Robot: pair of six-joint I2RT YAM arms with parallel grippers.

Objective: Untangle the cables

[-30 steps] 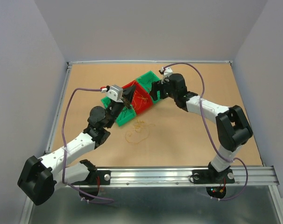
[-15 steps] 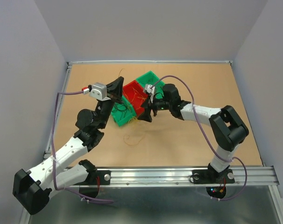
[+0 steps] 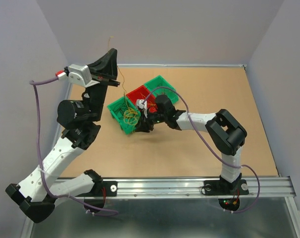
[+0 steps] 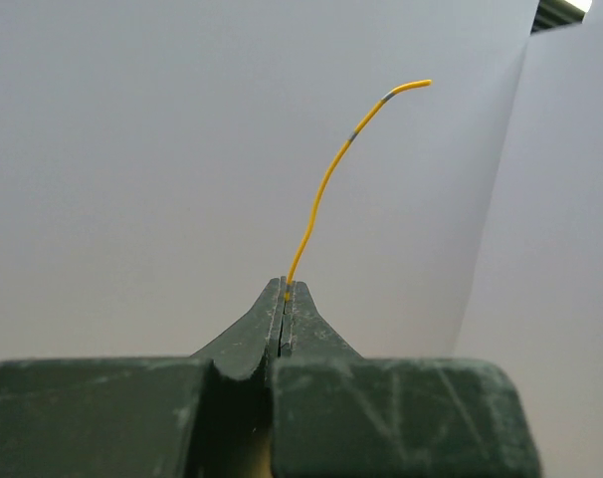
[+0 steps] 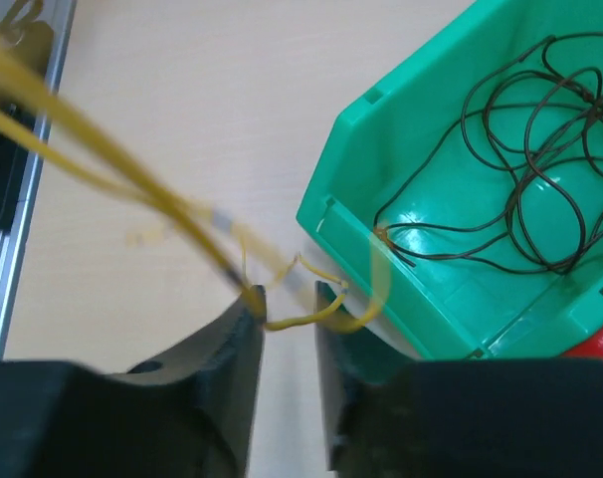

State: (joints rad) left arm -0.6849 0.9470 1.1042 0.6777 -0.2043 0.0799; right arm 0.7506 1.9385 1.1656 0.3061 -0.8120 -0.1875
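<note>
My left gripper [image 3: 112,52] is raised high above the table's left side, shut on one orange-yellow cable [image 4: 321,189]. A short free end sticks up past its fingertips [image 4: 285,291]. The rest of that cable hangs down to a yellow tangle [image 3: 130,115] at the near green bin [image 3: 115,115]. My right gripper [image 3: 138,126] is low at that bin's near corner. Its jaws stand a little apart, and yellow strands [image 5: 301,317] run across the gap [image 5: 290,304], touching both fingertips. Dark cables [image 5: 540,179] lie coiled in the green bin [image 5: 351,189].
Three bins stand in a diagonal row: the near green one, a red one [image 3: 140,93] with yellow wires, and a far green one [image 3: 162,83]. Grey walls enclose the table, with a metal rail [image 3: 189,186] along the near edge.
My left arm has risen and drawn the yellow cable up off the table. My right gripper has moved left to the near green bin's corner and narrowed its jaws around yellow strands.
</note>
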